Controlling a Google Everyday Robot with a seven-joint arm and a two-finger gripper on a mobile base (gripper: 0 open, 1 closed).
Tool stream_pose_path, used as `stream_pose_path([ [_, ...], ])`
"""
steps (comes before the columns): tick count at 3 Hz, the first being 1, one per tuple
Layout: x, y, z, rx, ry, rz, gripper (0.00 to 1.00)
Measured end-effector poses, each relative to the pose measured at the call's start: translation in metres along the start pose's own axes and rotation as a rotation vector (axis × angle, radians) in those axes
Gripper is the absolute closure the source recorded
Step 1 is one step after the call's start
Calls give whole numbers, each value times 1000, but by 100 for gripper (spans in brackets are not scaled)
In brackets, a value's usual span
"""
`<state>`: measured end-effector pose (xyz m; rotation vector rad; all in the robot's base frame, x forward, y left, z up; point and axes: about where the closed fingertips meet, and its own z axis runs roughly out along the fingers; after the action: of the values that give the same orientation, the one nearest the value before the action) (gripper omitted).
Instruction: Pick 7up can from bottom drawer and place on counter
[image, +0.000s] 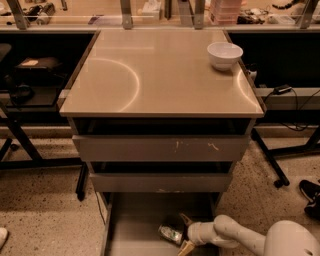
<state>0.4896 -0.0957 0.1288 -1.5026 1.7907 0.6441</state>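
Observation:
The 7up can (169, 233) lies on its side on the floor of the open bottom drawer (135, 220), near its right half. My gripper (183, 233) reaches in from the lower right at the end of a white arm. Its two fingers are spread open, one above and one below the can's right end, close to it. I cannot tell whether they touch it. The beige counter (160, 75) is the top of the cabinet above.
A white bowl (224, 54) stands at the counter's back right corner. Two shut grey drawer fronts (160, 148) sit above the open drawer. Black table legs (270, 160) and cables flank the cabinet on the speckled floor. A shoe (310, 190) lies at the right.

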Motion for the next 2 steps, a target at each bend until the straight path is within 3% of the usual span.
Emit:
stream_pose_path([
  [1, -26, 3, 5, -44, -78, 2, 0],
  [2, -26, 3, 5, -44, -78, 2, 0],
])
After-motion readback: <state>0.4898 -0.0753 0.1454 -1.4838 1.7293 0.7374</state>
